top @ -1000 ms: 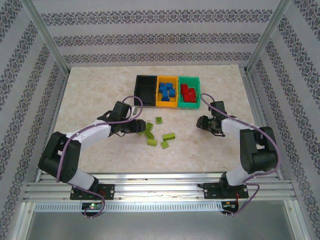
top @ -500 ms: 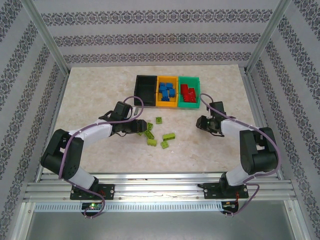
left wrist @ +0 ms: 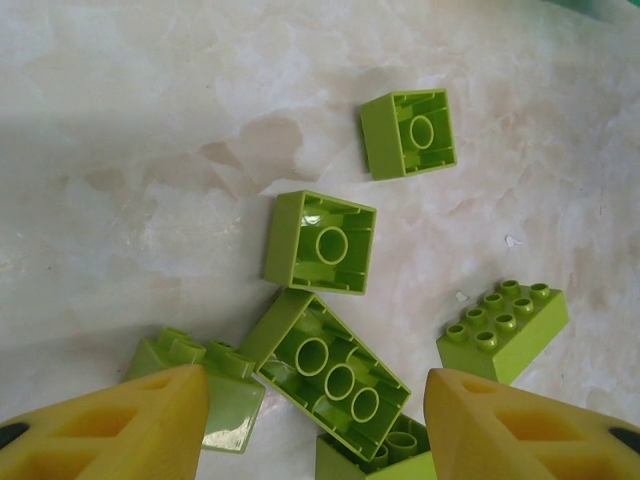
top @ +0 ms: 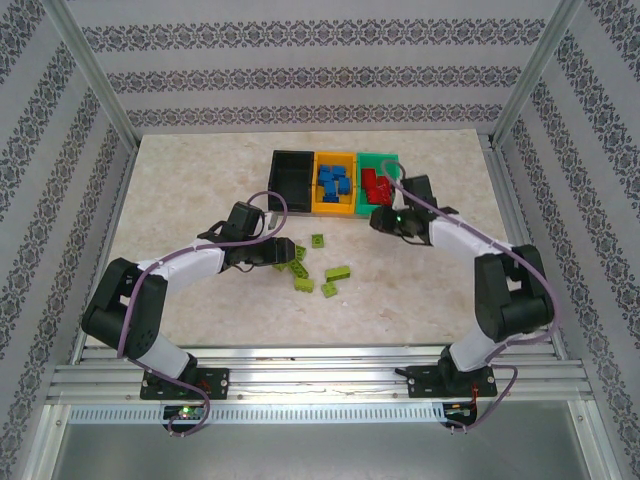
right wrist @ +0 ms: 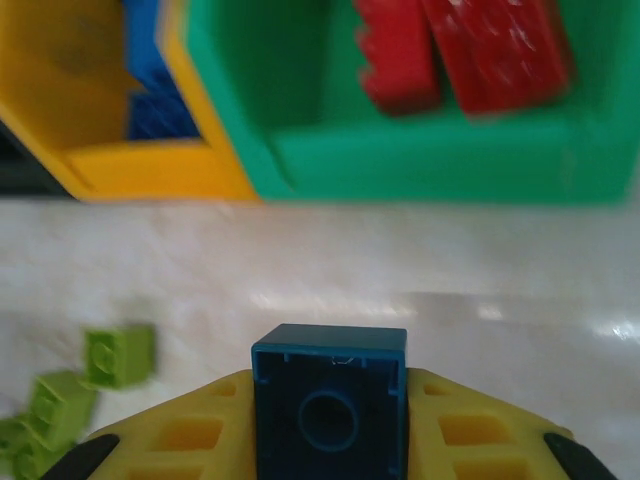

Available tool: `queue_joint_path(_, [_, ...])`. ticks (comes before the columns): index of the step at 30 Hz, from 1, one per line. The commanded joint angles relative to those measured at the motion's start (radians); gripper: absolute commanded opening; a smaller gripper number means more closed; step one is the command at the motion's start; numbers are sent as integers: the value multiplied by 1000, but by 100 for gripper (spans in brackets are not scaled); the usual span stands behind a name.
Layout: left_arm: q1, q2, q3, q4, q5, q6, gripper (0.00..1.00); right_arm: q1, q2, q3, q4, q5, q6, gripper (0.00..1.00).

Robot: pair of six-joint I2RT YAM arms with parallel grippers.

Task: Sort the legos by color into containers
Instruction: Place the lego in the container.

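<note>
1. The right wrist view is blurred in the background. The small blue plastic studded brick (right wrist: 329, 405) between the yellow fingers (right wrist: 180, 428) is cut off by the bottom edge.
2. The red plastic bricks (right wrist: 470, 50) in the green rectangular plastic bin (right wrist: 420, 165) run past the top edge.
3. In the left wrist view, one lime green plastic brick (left wrist: 398, 452) is cropped at the bottom and partly covered by a long lime green brick (left wrist: 325, 370).
4. From above, the right gripper (top: 380, 218) is too small to read its jaws.

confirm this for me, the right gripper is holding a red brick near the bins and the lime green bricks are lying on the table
One thing is off: the brick in the right gripper is blue, not red, as the right wrist view shows. The rest holds: it is near the bins, and the lime green bricks lie on the table.
</note>
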Motion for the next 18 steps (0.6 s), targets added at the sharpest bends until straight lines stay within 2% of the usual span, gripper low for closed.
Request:
queue_joint_path(1, [4, -39, -37, 41, 14, -14, 59, 27, 83, 147, -36, -81, 6, 30])
queue_joint_path(6, [4, -109, -106, 73, 26, -32, 59, 70, 263, 488, -176, -76, -45, 34])
queue_joint_path(10, [4, -158, -148, 62, 17, -20, 60, 75, 380, 676, -280, -72, -60, 40])
queue_joint_path(13, [3, -198, -186, 66, 11, -29, 60, 75, 402, 708, -297, -69, -61, 41])
queue_joint_path(18, [4, -229, -232, 94, 4, -42, 61, 76, 359, 646, -287, -58, -73, 43])
